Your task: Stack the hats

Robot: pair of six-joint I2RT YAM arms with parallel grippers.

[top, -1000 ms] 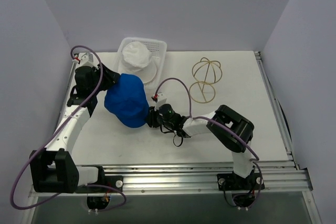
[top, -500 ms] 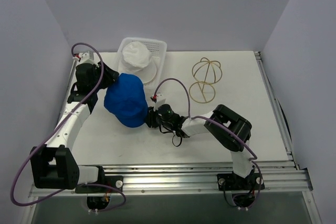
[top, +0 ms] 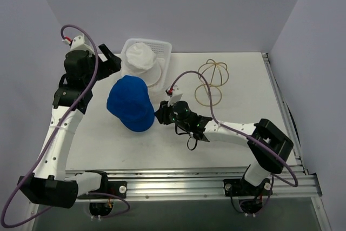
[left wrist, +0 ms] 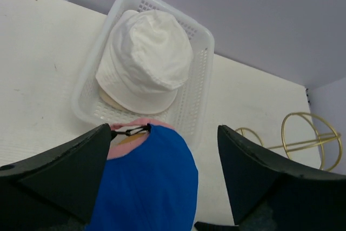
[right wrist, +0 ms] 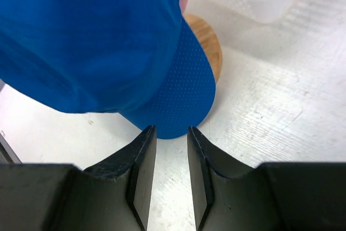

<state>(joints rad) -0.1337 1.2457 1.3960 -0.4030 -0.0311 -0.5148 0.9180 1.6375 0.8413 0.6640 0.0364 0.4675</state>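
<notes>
Where right jaws end, blue cap brim (right wrist: 181, 93) seemingly begins.

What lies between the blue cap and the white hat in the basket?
In the left wrist view: the near wall of the basket and an edge of a pink cap showing from under the blue cap.

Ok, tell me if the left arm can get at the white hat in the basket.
Probably yes. The left gripper is open just short of the white mesh basket, and the white hat lies uncovered in it; the blue cap sits below the gripper, not between.
</notes>
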